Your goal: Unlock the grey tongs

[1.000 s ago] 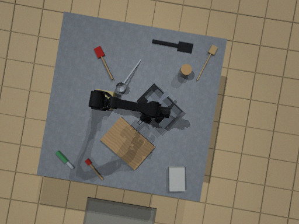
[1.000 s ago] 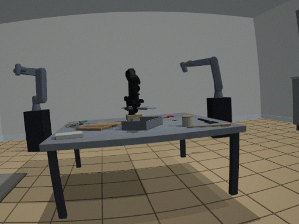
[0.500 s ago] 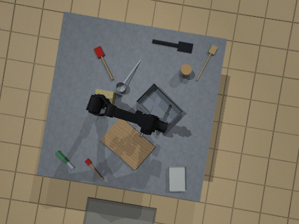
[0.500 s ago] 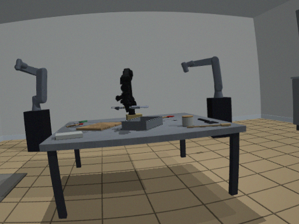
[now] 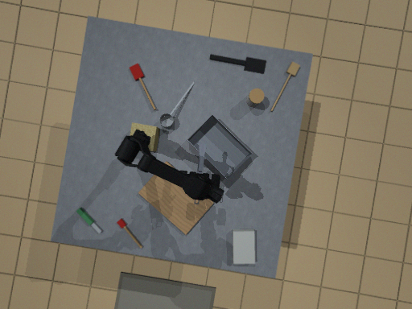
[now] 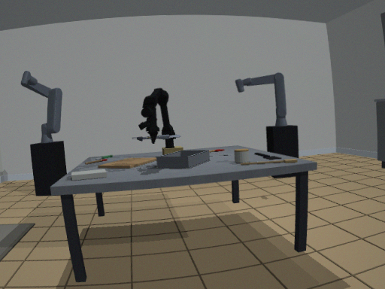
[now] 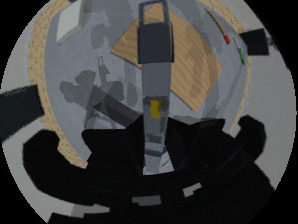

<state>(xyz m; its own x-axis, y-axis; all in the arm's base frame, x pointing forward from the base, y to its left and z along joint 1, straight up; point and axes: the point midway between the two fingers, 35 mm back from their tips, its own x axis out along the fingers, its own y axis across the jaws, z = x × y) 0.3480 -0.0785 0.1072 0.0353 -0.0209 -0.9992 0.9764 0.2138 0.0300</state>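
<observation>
A grey square surface on four dark legs is standing on a tan tiled floor before a plain grey wall. Two grey arms on black pedestals are flanking it, one on each side.

Taking the roasting tin as the landmark: one wooden board is lying just beside it, nearer the white block. One black arm is reaching over the board's corner closest to the tin, and its claw is clamped narrowly on the grey tongs, carrying them level in the air above the board and clear of the tin; in the wrist view the tongs are stretching out over the board.

Around the tin, three spatulas are lying: two red-headed and one wooden. Also one black turner, one metal ladle, one wooden-topped cylinder, one green-and-white marker, and one tan base block.
</observation>
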